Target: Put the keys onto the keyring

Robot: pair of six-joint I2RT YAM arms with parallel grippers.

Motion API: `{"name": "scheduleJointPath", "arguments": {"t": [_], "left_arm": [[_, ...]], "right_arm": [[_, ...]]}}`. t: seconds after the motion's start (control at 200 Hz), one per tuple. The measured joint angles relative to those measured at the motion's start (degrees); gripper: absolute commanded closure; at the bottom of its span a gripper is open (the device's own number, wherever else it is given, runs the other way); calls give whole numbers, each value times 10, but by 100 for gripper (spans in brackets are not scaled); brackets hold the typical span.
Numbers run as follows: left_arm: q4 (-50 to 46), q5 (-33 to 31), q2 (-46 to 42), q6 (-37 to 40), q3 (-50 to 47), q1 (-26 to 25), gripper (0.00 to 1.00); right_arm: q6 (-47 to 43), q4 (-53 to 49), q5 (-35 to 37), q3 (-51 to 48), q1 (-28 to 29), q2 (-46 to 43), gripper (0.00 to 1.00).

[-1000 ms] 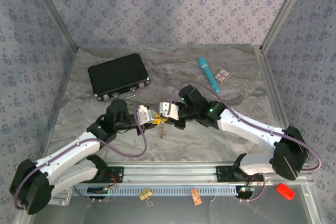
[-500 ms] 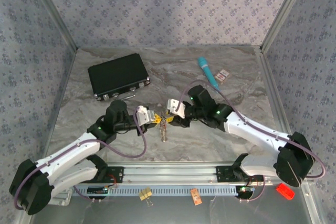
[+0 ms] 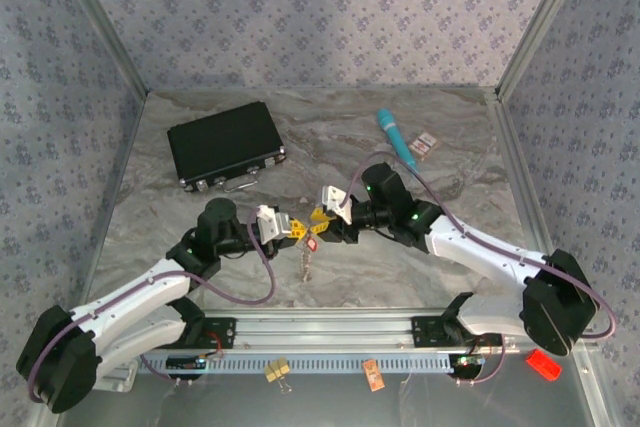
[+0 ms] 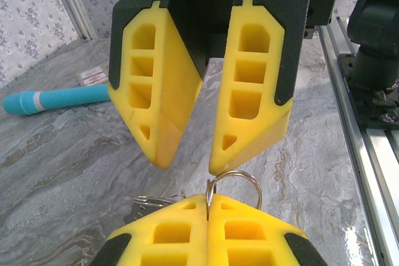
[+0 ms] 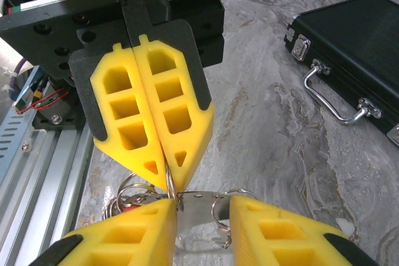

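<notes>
Top view: both arms reach inward and meet at centre frame above the marbled surface (image 3: 150, 217). The left hand (image 3: 283, 227) and right hand (image 3: 330, 211) face each other tip to tip, close together.

Left hand: fingers pressed shut, pinching the wire of the keyring (image 4: 235, 173). In the left wrist view the loop stands up out of the seam between its yellow pads (image 4: 243, 228). The right wrist view agrees: both pads are flat together, with their tips on the ring.

Right hand: fingers parted by a narrow gap. In the left wrist view the tips sit just above the loop, not touching it. From its own camera a silvery bit lies across the gap; I cannot tell whether it is gripped.

The keys (image 3: 305, 265) hang below the ring at centre frame. Contact with the surface: cannot tell.

Elsewhere: a black case (image 3: 225, 152) at upper left, a teal microphone (image 3: 397, 140) and small cards (image 3: 427, 144) at upper right, all well apart from the hands.
</notes>
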Motion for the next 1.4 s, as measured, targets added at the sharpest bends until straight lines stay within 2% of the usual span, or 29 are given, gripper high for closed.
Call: {"name": "scheduleJointPath", "arguments": {"t": [0.145,0.275,0.49,0.7,1.169,1.319,1.399], "left_arm": [[1,0,0,0,-3,0,100],[1,-3,0,0,-3,0,100],[1,-5,0,2,-3,0,100],[1,-5,0,3,-3,0,100],[1,-5,0,7,-3,0,100],[1,-5,-4,7,-3,0,100],[1,-5,-4,7,-3,0,100]], "right_arm": [[7,3,2,-4,0,0,70],[20,0,16,-14,-7,-14,63],[58,-42,20,-14,-8,-59,61],[104,-49,31,-14,6,-64,59],[132,-50,17,-6,9,-16,70],[132,-50,10,3,10,-10,78],[126,-51,8,8,11,-4,85]]}}
